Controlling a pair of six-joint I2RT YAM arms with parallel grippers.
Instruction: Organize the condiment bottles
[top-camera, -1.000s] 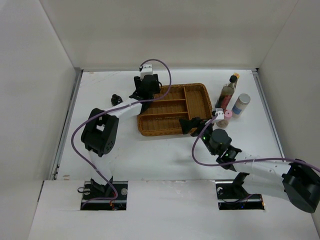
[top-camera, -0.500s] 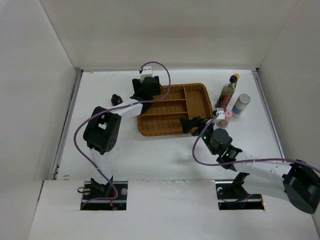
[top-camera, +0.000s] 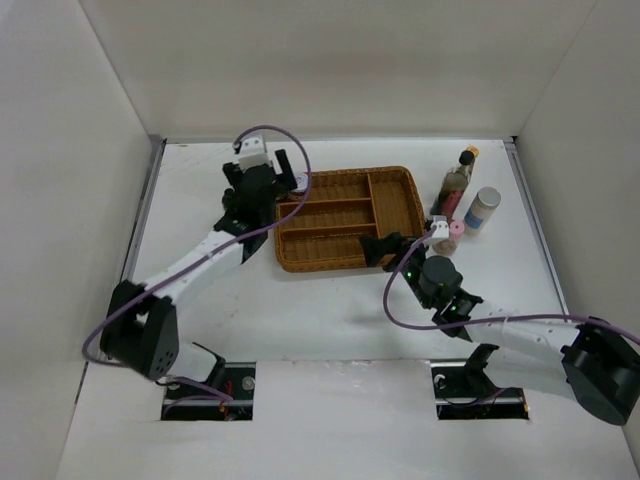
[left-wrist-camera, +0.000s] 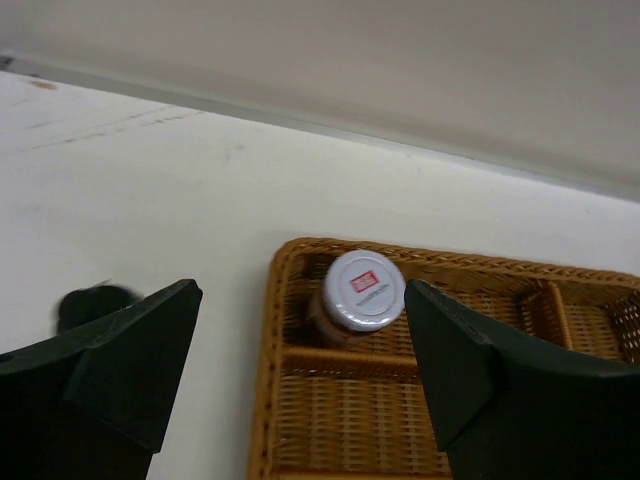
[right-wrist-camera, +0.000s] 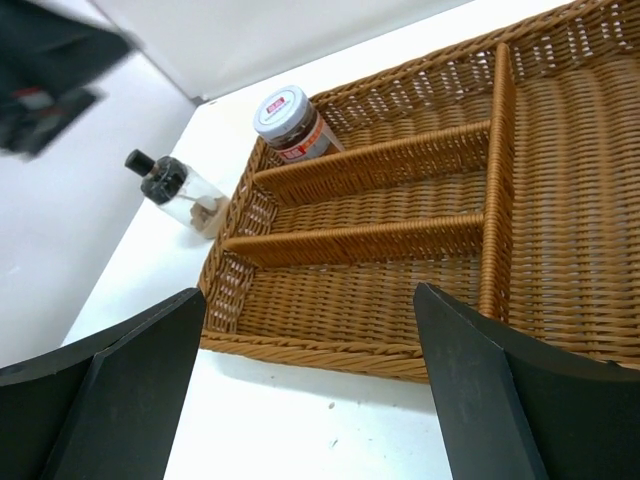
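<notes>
Left gripper (left-wrist-camera: 302, 292) released white-lidded jar (left-wrist-camera: 364, 290) (now retracted).

White-linked, black-jointed arms (top-camera: 192, 265) trail purple cables (top-camera: 387, 297), perhaps with green lights.

Top camera looks down from behind; both close wrist cameras share the tray (left-wrist-camera: 262, 400) and white-lidded jar (right-wrist-camera: 285, 112).

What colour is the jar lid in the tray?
The lid is white with a red label; clearest in left wrist view.
</notes>
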